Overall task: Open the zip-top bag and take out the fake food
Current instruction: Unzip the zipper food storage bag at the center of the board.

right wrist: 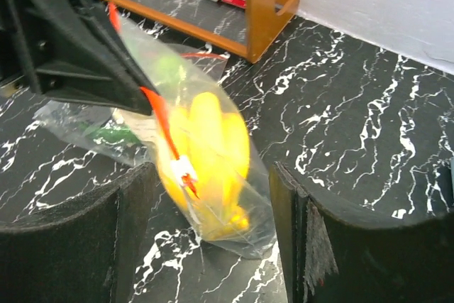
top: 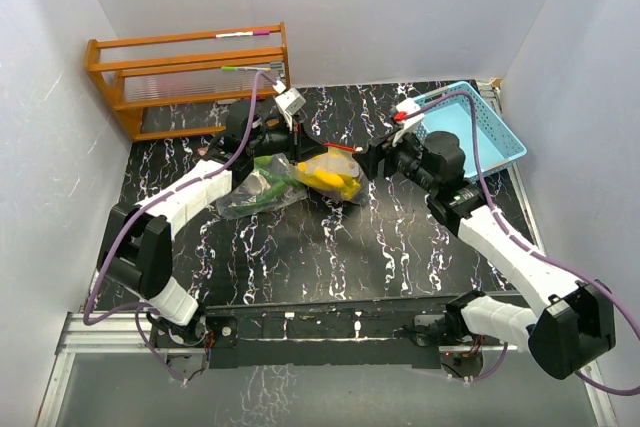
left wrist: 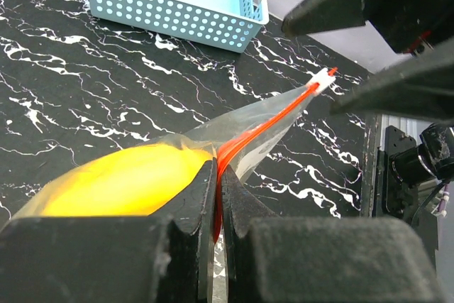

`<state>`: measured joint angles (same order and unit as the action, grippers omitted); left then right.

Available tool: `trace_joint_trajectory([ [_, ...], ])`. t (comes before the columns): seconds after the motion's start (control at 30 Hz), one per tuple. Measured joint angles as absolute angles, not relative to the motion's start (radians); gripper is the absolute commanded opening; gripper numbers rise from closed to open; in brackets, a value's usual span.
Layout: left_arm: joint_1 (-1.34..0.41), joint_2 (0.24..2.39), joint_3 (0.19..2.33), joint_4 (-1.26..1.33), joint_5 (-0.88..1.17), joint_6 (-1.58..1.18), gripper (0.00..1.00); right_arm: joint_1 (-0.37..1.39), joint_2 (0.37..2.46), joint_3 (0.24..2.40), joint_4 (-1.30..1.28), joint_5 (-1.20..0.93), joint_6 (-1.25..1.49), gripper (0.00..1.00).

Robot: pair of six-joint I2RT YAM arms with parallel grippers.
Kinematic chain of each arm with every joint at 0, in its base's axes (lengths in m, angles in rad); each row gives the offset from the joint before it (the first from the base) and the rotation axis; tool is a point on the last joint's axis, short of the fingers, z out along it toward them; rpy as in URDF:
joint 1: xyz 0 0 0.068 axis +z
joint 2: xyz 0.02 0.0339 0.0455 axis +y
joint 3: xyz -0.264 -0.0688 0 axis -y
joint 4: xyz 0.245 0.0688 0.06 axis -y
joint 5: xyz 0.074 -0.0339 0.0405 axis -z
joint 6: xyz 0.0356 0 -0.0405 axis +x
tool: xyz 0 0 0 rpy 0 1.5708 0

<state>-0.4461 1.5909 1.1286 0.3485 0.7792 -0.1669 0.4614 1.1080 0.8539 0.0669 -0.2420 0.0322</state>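
Left wrist, left jaws pinching red zip point(left wrist: 266, 125) of clear bag point(left wrist: 264, 148), yellow bananas point(left wrist: 120, 182) inside, right jaws wide

Black, white-veined marble counter point(top: 330, 247) carries a light-blue perforated basket point(top: 497, 127) in the far right corner and an orange wooden rack point(top: 190, 77) in the far left corner against the white wall point(top: 400, 7), slim pens point(top: 243, 35) lying on its two upper shelves.

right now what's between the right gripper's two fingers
In the right wrist view, the end of the zip-top bag, with the yellow bananas and the white zip slider, lies between the open jaws of the right gripper.
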Motion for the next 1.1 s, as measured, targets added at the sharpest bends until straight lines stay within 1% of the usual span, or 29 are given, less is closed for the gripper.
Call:
trace_joint_trajectory([
  [0.07,-0.446,1.586,1.129,0.349,0.78,-0.167,0.0,0.427,1.108,0.852,0.084,-0.265,0.041,0.59],
  [0.23,-0.446,1.584,1.129,0.349,0.785,-0.17,0.0,0.393,1.122,0.822,0.148,-0.359,0.065,0.59],
  [0.4,-0.446,1.584,1.129,0.352,0.793,-0.176,0.0,0.393,1.169,0.802,0.175,-0.464,0.078,0.55],
  [0.5,-0.446,1.584,1.129,0.352,0.793,-0.177,0.0,0.393,1.186,0.802,0.191,-0.511,0.081,0.47],
  [0.57,-0.446,1.584,1.129,0.352,0.793,-0.178,0.0,0.393,1.19,0.802,0.196,-0.532,0.083,0.44],
  [0.63,-0.446,1.584,1.129,0.352,0.792,-0.18,0.0,0.393,1.192,0.802,0.202,-0.543,0.085,0.45],
  [0.7,-0.446,1.584,1.129,0.352,0.788,-0.181,0.0,0.393,1.194,0.802,0.207,-0.549,0.085,0.47],
  [0.83,-0.446,1.579,1.129,0.35,0.773,-0.179,0.0,0.393,1.192,0.788,0.218,-0.548,0.087,0.47],
  [0.97,-0.446,1.573,1.129,0.344,0.762,-0.18,0.0,0.393,1.184,0.754,0.221,-0.542,0.09,0.42],
  [1.1,-0.446,1.571,1.13,0.343,0.759,-0.181,0.0,0.393,1.172,0.736,0.219,-0.527,0.095,0.27],
])
